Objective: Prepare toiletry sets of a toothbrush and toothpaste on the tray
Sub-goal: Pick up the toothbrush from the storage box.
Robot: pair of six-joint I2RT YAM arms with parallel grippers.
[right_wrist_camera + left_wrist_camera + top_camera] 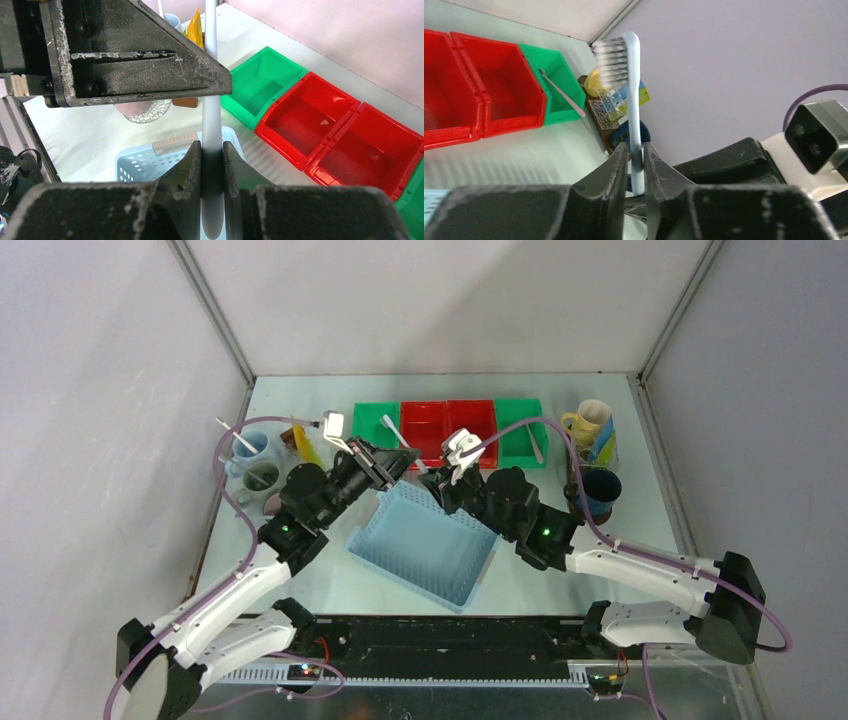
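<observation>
Pale-blue toothbrush upright in mid-air over the basket, centre of table. Pinched at the handle by right gripper. Ringed at the neck by left gripper, narrow, sliver of gap, clamp unsure. Risk: letting go right too soon, dropping it into basket.

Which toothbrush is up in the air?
The toothbrush between the fingers of the left hand and right hand; a loose brush lies in a green bin.
</observation>
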